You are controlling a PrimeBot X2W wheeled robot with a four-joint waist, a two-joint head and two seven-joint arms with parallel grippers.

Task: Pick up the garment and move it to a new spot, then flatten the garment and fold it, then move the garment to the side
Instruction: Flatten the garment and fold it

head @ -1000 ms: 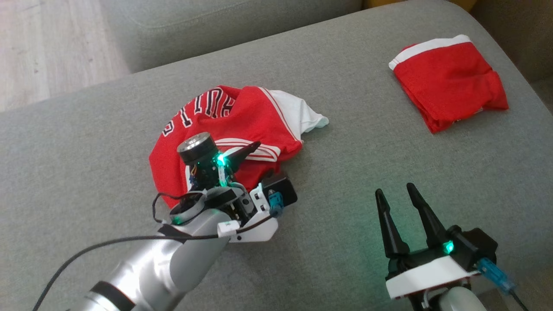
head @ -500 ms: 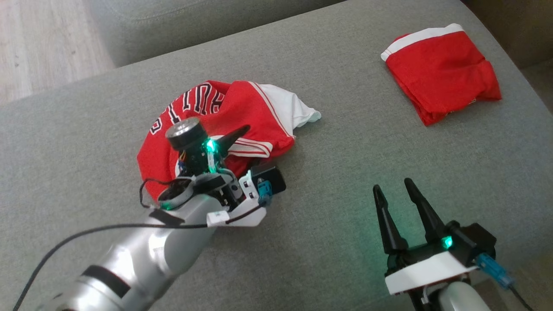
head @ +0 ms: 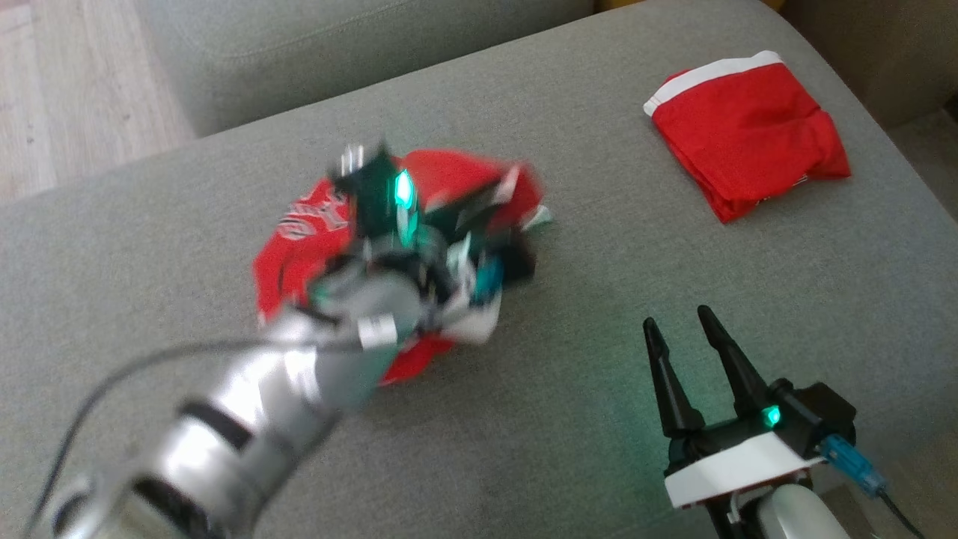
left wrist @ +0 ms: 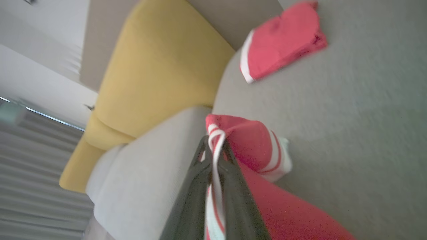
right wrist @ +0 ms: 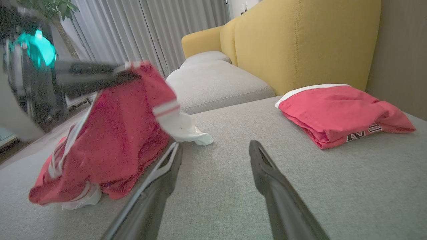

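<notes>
The garment (head: 299, 224) is a crumpled red jersey with white stripes and trim, lying mid-cushion on the grey sofa (head: 599, 269). My left gripper (head: 513, 187), blurred in the head view, is shut on the garment's striped edge. In the left wrist view the white-and-red band (left wrist: 217, 146) runs between the closed fingers of the left gripper (left wrist: 215, 141). The right wrist view shows the left gripper (right wrist: 128, 71) holding that edge up, with the garment (right wrist: 116, 133) draped below it and its lower part on the cushion. My right gripper (head: 677, 318) (right wrist: 216, 145) stands open and empty, to the right of the garment.
A second red garment (head: 748, 135) (right wrist: 337, 110) (left wrist: 283, 43) lies folded at the cushion's far right corner. A yellow sofa back (right wrist: 300, 43) rises behind it. Another grey cushion (head: 337, 45) lies beyond, and wood floor (head: 75, 75) at the far left.
My left gripper has shut on the garment's striped edge and moved up and away, pulling the cloth with it. The right gripper has stayed put. The head camera shifted slightly.
</notes>
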